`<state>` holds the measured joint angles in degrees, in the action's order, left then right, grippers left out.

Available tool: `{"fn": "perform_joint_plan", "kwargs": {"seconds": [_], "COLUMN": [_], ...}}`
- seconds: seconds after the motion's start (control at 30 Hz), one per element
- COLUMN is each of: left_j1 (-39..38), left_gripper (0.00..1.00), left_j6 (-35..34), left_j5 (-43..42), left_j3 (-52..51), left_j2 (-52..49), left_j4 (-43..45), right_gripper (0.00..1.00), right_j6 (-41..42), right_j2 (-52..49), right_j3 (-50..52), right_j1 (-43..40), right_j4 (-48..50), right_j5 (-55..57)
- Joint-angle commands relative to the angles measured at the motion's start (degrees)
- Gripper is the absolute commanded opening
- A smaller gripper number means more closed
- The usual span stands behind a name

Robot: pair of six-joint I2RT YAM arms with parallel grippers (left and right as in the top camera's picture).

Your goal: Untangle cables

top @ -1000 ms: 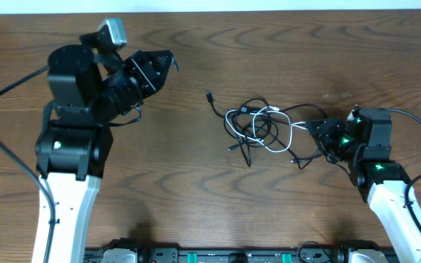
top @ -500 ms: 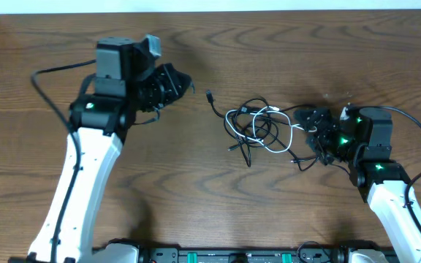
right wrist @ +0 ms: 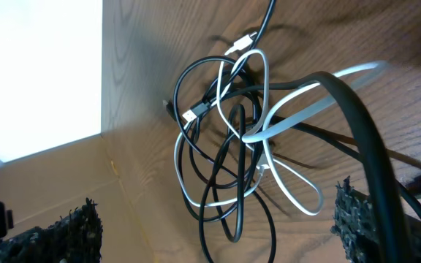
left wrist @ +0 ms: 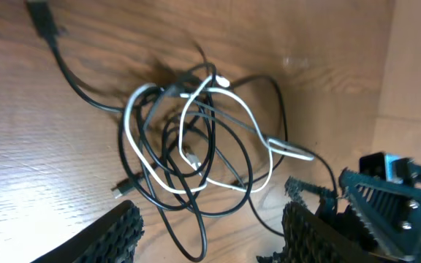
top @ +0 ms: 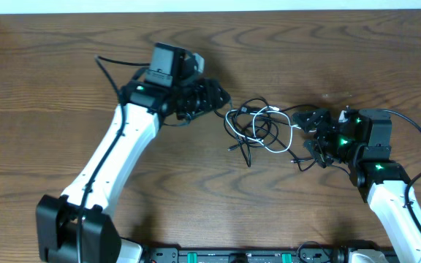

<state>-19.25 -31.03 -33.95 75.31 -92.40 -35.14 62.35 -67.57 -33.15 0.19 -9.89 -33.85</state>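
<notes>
We can read no text, label, brand, number or sign in any of the three views; the cables (top: 258, 124) and the wooden table (top: 342, 44) carry no legible markings.

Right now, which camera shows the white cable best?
Left wrist: the white cable lies whole and close, its crossings with the black cables clear. Right wrist shows it partly hidden behind a thick black cable; overhead shows it whole but small.
</notes>
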Motion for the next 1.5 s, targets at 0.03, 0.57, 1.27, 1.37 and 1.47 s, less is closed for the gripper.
{"fn": "perform_joint_plan", "kwargs": {"seconds": [0.03,0.57,1.27,1.37,1.47], "left_j1": [-2.6,-7.8,-9.4,-9.9,-10.8], "left_gripper": [0.62,0.62,0.46,0.45,0.45], "left_j6": [0.6,-8.9,-13.2,-13.2,-13.2], "left_j5": [1.9,14.4,14.1,14.2,14.9], "left_j3": [1.5,1.4,1.4,1.4,1.4], "left_j2": [-2.2,-10.0,-15.6,-15.6,-15.6], "left_j4": [0.2,-1.5,0.9,1.0,1.6], "right_gripper": [0.99,0.99,0.99,0.99,0.99], "right_j6": [0.4,0.4,0.4,0.4,0.4], "right_j2": [-0.3,-0.3,-0.3,-0.3,-0.3], "right_j3": [0.3,0.3,0.3,0.3,0.3], "right_j1": [-0.5,-0.5,-0.5,-0.5,-0.5], "right_j4": [-0.2,-0.1,0.0,0.0,0.0], "right_j5": [0.1,0.3,0.7,0.7,0.7]}}
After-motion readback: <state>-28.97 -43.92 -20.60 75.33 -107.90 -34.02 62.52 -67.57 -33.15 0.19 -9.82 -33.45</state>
